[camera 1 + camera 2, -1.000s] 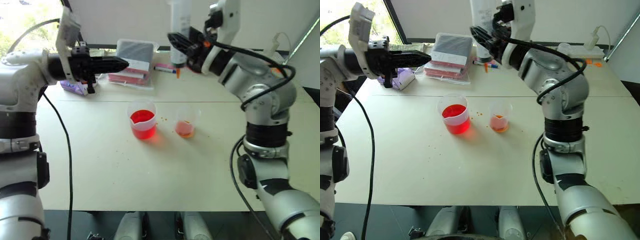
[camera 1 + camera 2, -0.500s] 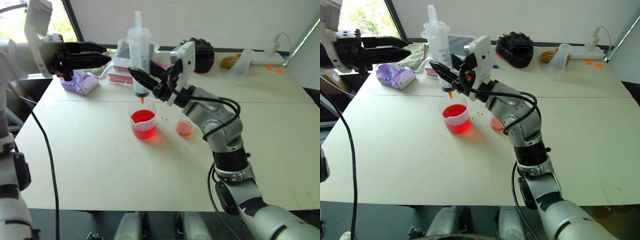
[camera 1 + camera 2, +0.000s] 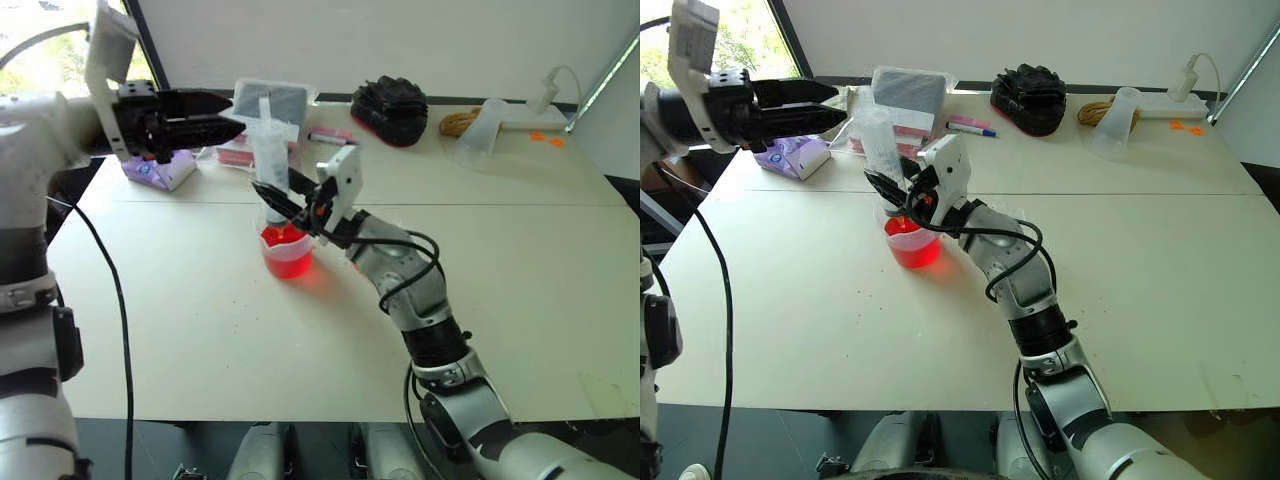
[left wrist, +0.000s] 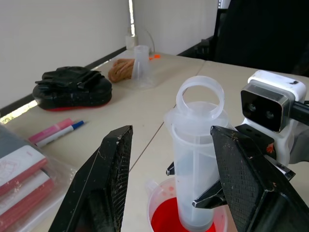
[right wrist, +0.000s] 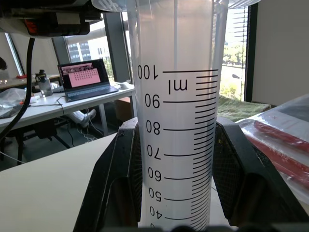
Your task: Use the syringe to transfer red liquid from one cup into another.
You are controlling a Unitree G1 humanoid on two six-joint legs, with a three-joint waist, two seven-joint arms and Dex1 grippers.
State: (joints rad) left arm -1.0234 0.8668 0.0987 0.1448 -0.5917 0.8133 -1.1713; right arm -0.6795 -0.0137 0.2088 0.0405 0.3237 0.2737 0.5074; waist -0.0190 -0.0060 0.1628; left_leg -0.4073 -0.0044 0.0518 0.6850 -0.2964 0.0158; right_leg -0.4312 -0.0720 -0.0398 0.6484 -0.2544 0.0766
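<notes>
My right gripper [image 3: 278, 194] is shut on the barrel of the large clear syringe [image 3: 272, 158], holding it upright. The syringe's lower end dips into the lipped beaker [image 3: 290, 258] of bright red liquid [image 3: 284, 238] at the table's middle. Its white plunger is pushed in, with the ring end [image 4: 199, 95] on top. My left gripper [image 3: 238, 114] is open and level, up and to the left of the syringe's top. In the left wrist view its fingers [image 4: 112, 179] flank the plunger end without touching it. My right arm hides the smaller cup.
At the table's back lie a pink-and-blue marker [image 3: 330, 135], a black pouch [image 3: 390, 100], bagged packets [image 3: 268, 105], a purple tissue pack [image 3: 160, 168], a rope coil [image 3: 458, 122] and an upturned clear cup [image 3: 480, 128]. The right arm stretches across the table's middle.
My right gripper has lowered the syringe leftward from above the back of the table until its tip sits in the beaker. My left gripper has gone from shut to open.
</notes>
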